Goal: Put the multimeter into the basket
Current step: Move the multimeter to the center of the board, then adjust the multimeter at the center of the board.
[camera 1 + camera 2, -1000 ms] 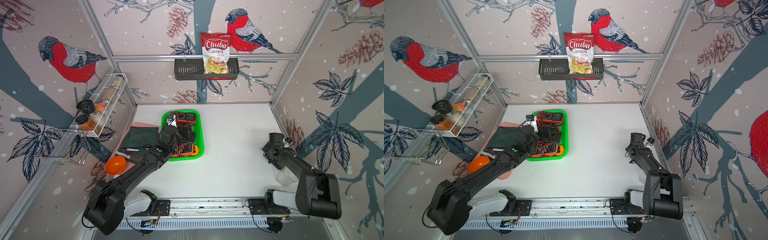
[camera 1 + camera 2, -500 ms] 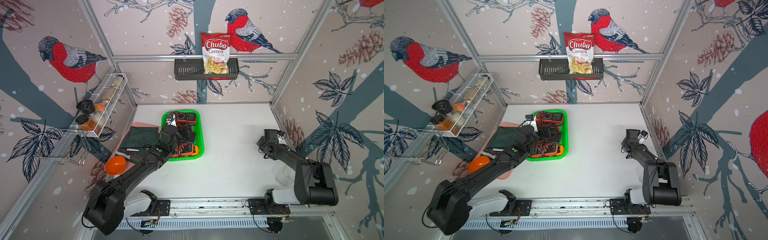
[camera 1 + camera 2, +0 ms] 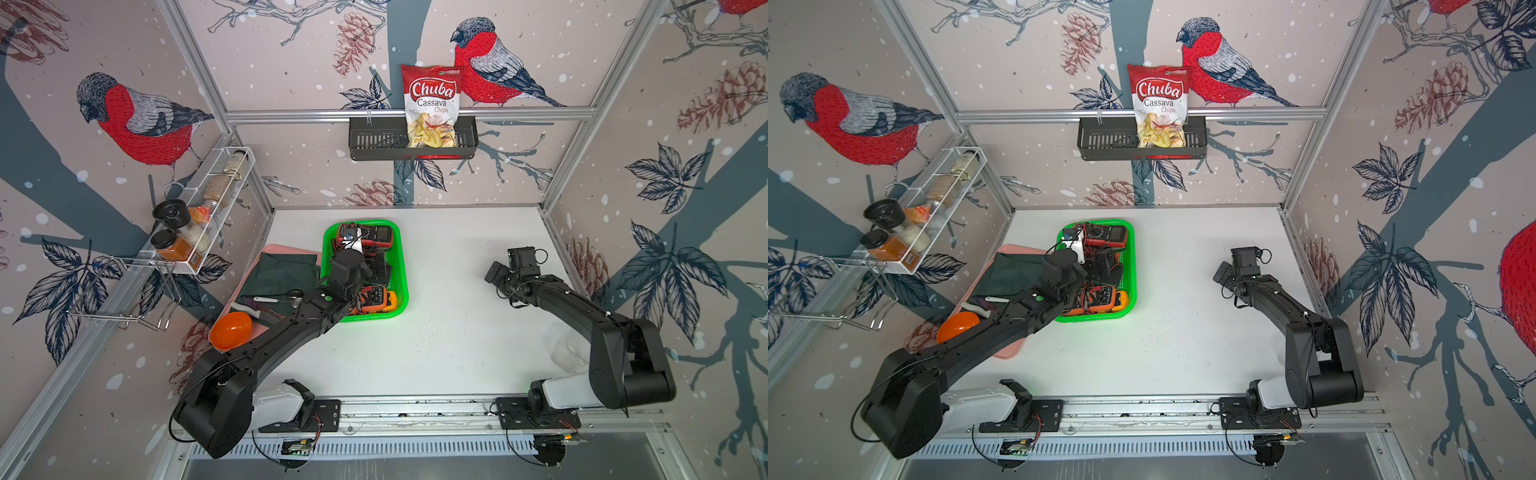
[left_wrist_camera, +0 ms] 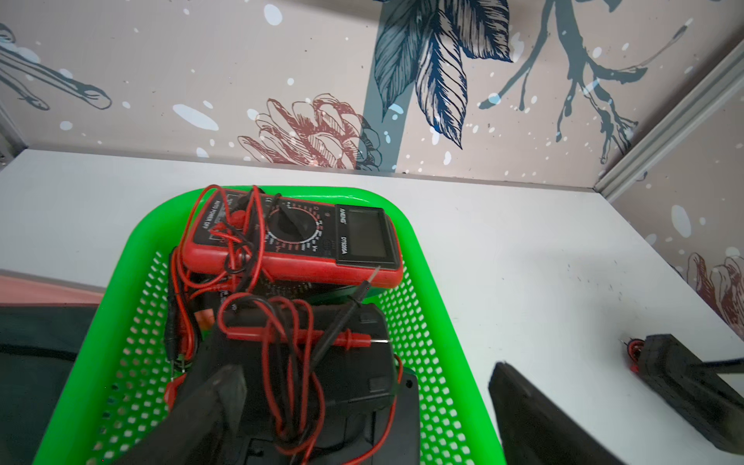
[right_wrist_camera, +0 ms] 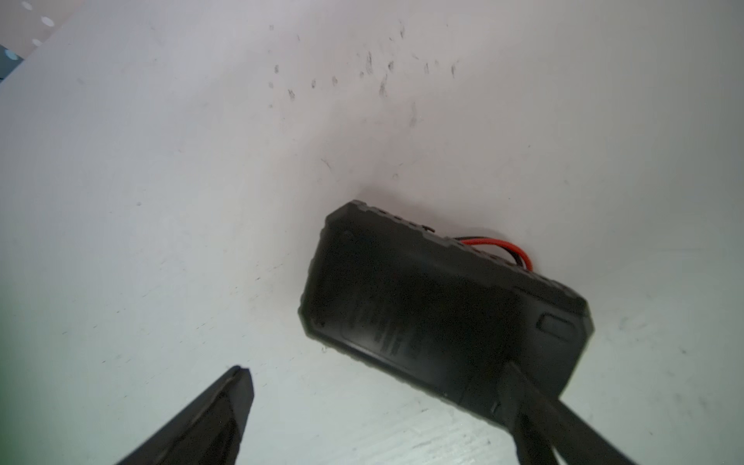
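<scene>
The green basket (image 3: 402, 266) (image 3: 1134, 266) (image 4: 149, 225) stands left of the table's middle. It holds a red multimeter (image 4: 290, 237), an orange one (image 3: 376, 298) and black ones tangled in red and black leads. My left gripper (image 3: 368, 268) (image 4: 364, 368) hangs open over it, holding nothing. A black multimeter (image 5: 422, 306) (image 4: 684, 374) lies face down on the table at the right. My right gripper (image 3: 496, 276) (image 5: 374, 370) is open above its near end; one finger overlaps it.
A pink tray (image 3: 286, 250) with a dark cloth, utensils and an orange bowl (image 3: 230, 330) lies left of the basket. A white wire rack (image 3: 199, 216) of jars hangs on the left wall. A black shelf basket (image 3: 374, 141) holds a chips bag. A clear cup (image 3: 569, 353) stands by the right arm.
My right arm has swung left and farther over the table, to the black multimeter. The left arm has hardly moved. Both grippers stay open.
</scene>
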Robot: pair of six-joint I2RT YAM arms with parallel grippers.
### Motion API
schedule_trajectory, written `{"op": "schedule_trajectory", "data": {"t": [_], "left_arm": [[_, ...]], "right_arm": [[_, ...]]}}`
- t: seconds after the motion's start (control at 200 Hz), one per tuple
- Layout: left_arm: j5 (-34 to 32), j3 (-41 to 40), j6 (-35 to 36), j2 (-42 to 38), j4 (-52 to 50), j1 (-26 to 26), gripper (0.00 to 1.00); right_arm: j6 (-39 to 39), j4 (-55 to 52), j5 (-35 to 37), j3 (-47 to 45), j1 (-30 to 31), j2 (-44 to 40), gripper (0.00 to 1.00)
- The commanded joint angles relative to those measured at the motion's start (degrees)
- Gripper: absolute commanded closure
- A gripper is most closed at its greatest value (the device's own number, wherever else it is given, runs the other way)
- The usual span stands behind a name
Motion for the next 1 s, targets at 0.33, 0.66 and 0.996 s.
{"op": "schedule_trajectory", "data": {"t": [0.33, 0.66, 0.996], "left_arm": [[-7.06, 10.83, 8.61, 16.54, 2.32, -18.31, 0.02], [-9.44, 28.56, 15.84, 37.89, -1.16, -25.86, 0.02], [-7.85, 36.44, 16.04, 48.72, -1.18, -26.38, 0.02]], "right_arm": [[-11.14, 2.14, -22.09, 3.21, -19.34, 2.63, 0.00], [-10.09, 6.37, -27.05, 4.59, -21.02, 11.50, 0.00], [-8.43, 8.39, -28.98, 2.38, -13.94, 13.07, 0.02]]}}
